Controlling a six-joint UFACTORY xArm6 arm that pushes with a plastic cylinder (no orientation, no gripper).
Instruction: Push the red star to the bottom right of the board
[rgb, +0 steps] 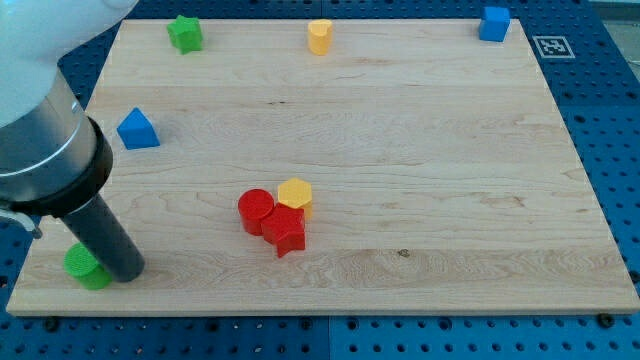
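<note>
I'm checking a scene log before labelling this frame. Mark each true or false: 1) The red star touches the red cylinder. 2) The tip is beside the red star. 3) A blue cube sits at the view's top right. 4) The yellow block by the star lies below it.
1) True: the red star touches the red cylinder.
2) False: my tip is at the view's bottom left, beside a green block.
3) True: blue cube.
4) False: the yellow block lies above the star.
</note>
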